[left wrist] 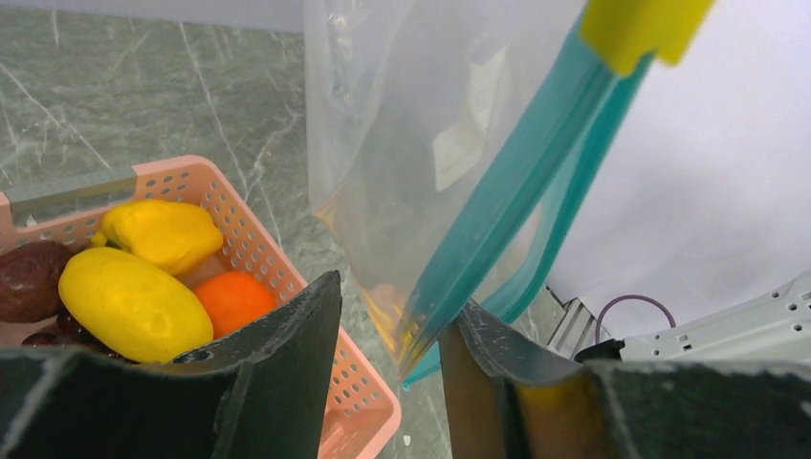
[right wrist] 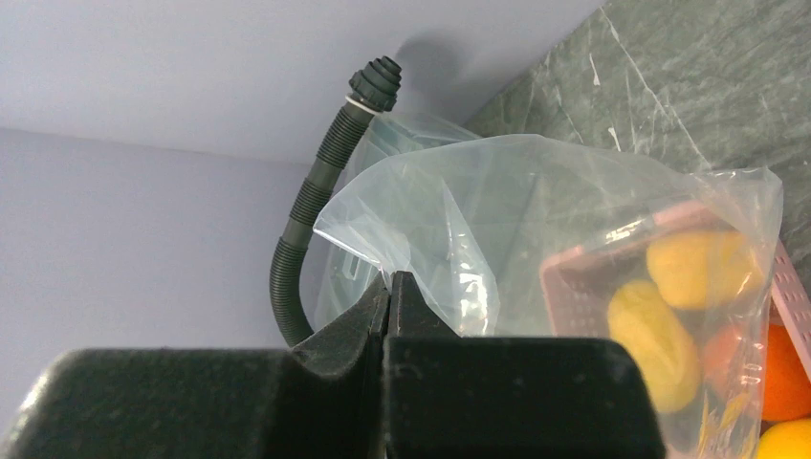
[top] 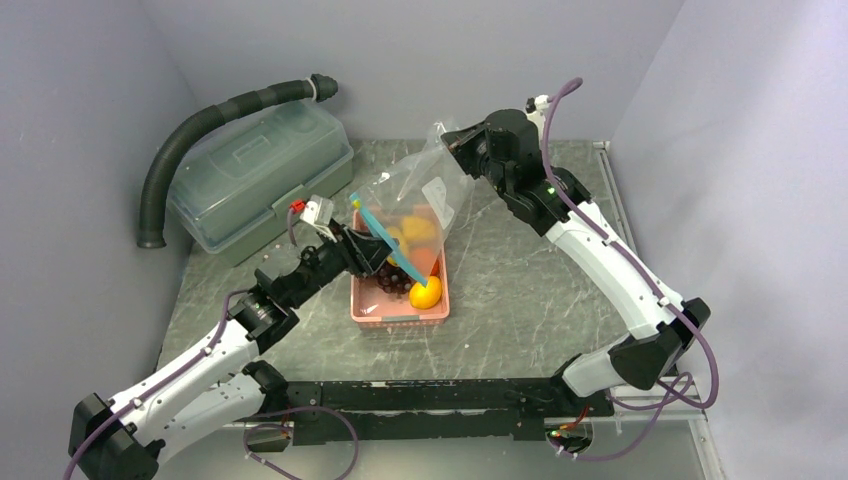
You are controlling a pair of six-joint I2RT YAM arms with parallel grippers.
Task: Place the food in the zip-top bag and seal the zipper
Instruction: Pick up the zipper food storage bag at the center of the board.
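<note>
My left gripper [left wrist: 397, 298] has its jaws apart, one on each side of the zipper [left wrist: 507, 201]. My right gripper [right wrist: 389, 287] is pinched shut on the zip-top bag [right wrist: 536, 210], hanging it over the pink basket [left wrist: 251, 234] where the food [left wrist: 134, 301] sits. I think I'm grabbing the bag's mouth. Next, I squeeze the zipper. It slants, yellow slider [left wrist: 641, 29] end up.

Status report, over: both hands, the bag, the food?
Right hand shut on zip-top bag corner, bag held up. Left hand open around zipper. Food in pink basket.
</note>
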